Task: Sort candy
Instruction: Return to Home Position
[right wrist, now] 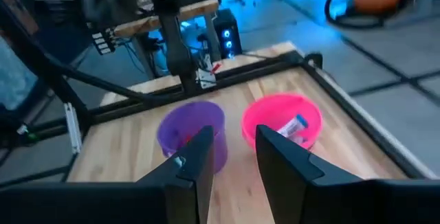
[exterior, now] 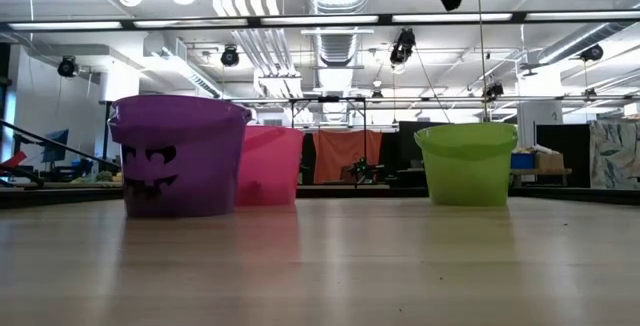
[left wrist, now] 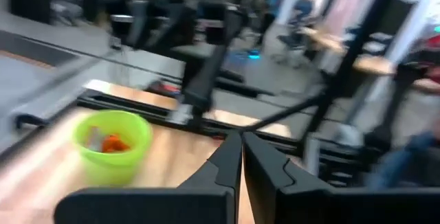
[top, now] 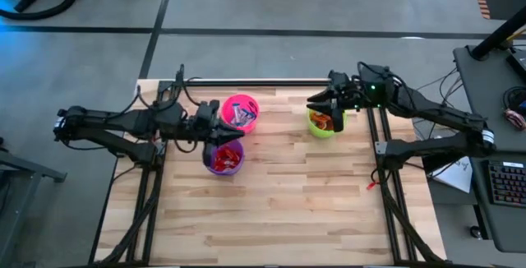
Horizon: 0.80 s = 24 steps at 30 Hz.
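Observation:
Three cups stand on their bases on the wooden table. The purple cup (top: 223, 156) (exterior: 180, 156) holds red-wrapped candy (top: 227, 154). Blue-and-white bars (top: 242, 117) (right wrist: 294, 125) lie in the pink cup (top: 240, 112) (exterior: 272, 166). Orange candy (top: 322, 122) (left wrist: 114, 143) fills the green cup (top: 321, 124) (exterior: 467, 163). My left gripper (top: 222, 133) (left wrist: 241, 145) hovers over the purple cup's far rim, shut and holding nothing. My right gripper (top: 317, 103) (right wrist: 234, 145) hangs open above the green cup's far-left rim, also holding nothing.
A dark rail (top: 246, 81) runs along the table's far edge. The arm mounts flank the table at left (top: 152, 149) and right (top: 382, 149). Bare wood (top: 271, 210) stretches from the cups to the near edge.

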Tool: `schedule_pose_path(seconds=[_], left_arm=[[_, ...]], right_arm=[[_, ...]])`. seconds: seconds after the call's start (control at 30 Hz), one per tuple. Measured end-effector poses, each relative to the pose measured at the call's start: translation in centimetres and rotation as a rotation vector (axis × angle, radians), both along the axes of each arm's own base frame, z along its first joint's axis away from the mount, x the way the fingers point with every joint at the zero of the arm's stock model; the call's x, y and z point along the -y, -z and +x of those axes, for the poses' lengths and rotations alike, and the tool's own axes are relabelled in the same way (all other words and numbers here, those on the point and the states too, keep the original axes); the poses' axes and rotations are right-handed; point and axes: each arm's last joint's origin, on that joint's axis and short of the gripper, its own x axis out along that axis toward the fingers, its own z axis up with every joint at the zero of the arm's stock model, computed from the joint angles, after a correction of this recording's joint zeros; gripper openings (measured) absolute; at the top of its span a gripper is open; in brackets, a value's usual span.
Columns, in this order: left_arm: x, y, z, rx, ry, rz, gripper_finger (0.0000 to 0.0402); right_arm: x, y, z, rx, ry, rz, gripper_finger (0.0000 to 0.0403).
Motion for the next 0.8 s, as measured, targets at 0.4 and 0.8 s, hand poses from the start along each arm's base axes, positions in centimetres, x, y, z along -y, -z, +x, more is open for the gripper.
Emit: schedule_pose_path(seconds=[0.4,0.8], left_arm=[[-0.4,-0.2,1.3,0.079,-0.084,-0.051,0.0000],[-1.1,0.3,-2.2,0.225,-0.088,0.077,0.0000]], right_arm=[[-1.1,4.3,-1.9,-0.071,-0.169,-0.157,0.0104],[-2.3,6.3,-4.9,-0.004,-0.181,-0.212,0.0091]])
